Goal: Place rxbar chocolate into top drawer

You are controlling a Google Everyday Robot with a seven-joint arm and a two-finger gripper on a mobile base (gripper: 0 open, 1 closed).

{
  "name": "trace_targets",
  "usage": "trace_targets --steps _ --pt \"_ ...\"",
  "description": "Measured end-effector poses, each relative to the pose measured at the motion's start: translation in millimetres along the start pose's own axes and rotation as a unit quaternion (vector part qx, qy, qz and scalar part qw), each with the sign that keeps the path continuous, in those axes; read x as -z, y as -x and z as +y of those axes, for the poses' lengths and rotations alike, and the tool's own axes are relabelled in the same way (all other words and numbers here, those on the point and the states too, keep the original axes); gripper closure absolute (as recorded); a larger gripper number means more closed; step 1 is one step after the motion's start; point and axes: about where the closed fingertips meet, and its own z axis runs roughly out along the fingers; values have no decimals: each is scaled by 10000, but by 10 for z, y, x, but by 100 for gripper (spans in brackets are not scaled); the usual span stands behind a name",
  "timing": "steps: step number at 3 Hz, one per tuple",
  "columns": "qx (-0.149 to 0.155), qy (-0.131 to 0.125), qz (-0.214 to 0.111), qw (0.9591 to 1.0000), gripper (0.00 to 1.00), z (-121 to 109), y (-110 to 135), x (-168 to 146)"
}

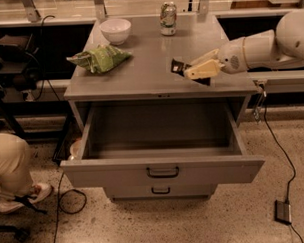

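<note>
The rxbar chocolate (178,66), a small black bar, sticks out to the left from between the pale fingers (206,67) of my gripper (194,71), at the right front of the grey cabinet top (145,78). The gripper is shut on the bar, and its white arm reaches in from the right. I cannot tell whether the bar touches the top. The top drawer (163,164) is pulled wide open below the cabinet top. Its grey inside is empty and a dark bar handle is on its front.
A green snack bag (100,58), a white bowl (115,29) and a can (168,18) stand on the cabinet top. A shorter drawer front (160,190) sits below. A person's leg and shoe (11,166) are at the left. A cable and power block (284,211) lie on the floor at the right.
</note>
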Motion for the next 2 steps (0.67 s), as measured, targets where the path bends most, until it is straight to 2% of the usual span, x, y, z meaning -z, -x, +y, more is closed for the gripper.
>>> trace_targets --steps 1,2 --pt "41 -96 486 9988 100 228 -54 321" --pt "111 -39 1006 9949 100 489 -119 555"
